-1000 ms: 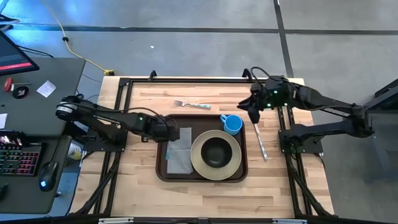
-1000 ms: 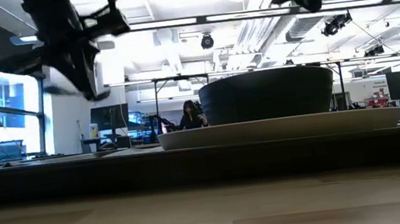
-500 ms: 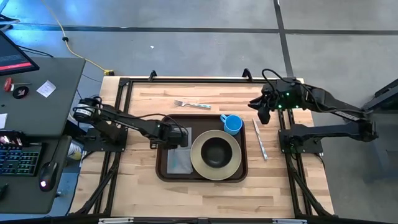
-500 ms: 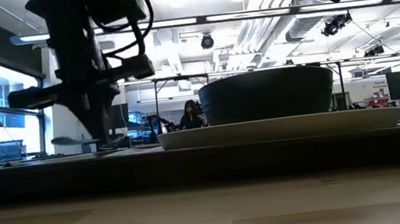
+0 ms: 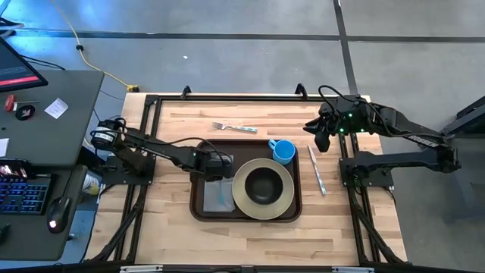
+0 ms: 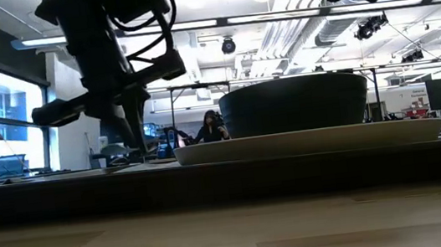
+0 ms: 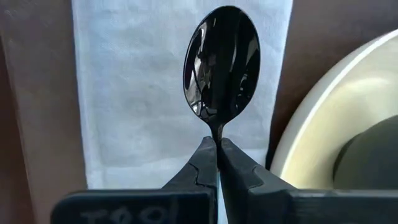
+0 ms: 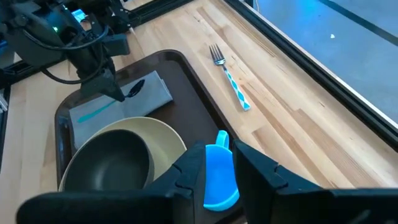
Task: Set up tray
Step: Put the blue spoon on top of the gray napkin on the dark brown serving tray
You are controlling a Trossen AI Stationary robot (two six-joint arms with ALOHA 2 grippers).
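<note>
My left gripper (image 5: 218, 170) is over the grey napkin (image 5: 219, 196), which lies flat in the left part of the dark brown tray (image 5: 197, 205). It is shut on a spoon (image 7: 219, 59) with a dark bowl and a teal handle (image 8: 93, 113). A beige plate (image 5: 282, 199) carrying a dark bowl (image 5: 263, 184) sits in the tray, with a blue cup (image 5: 283, 151) at its far right corner. My right gripper (image 5: 320, 141) hangs open, high over the table's far right side, touching nothing. My left gripper pinches the spoon's thin neck (image 7: 217, 130) just behind its bowl, between the two fingertips (image 7: 202, 155). The fingers come from above, slanting down, and lie across the spoon. The spoon lies low and nearly flat along the napkin; whether it rests on it I cannot tell.
A fork (image 5: 233, 127) with a teal handle lies on the wooden table beyond the tray. A knife (image 5: 316, 170) lies on the table right of the tray. Black frame rails (image 5: 227, 97) border the table. In the low view a person (image 6: 208, 127) shows far off in the room.
My left gripper has carried the spoon a little toward the table's right edge and down, until it is low over the napkin. My right gripper has drawn back from over the cup toward the right edge, and has then kept still.
</note>
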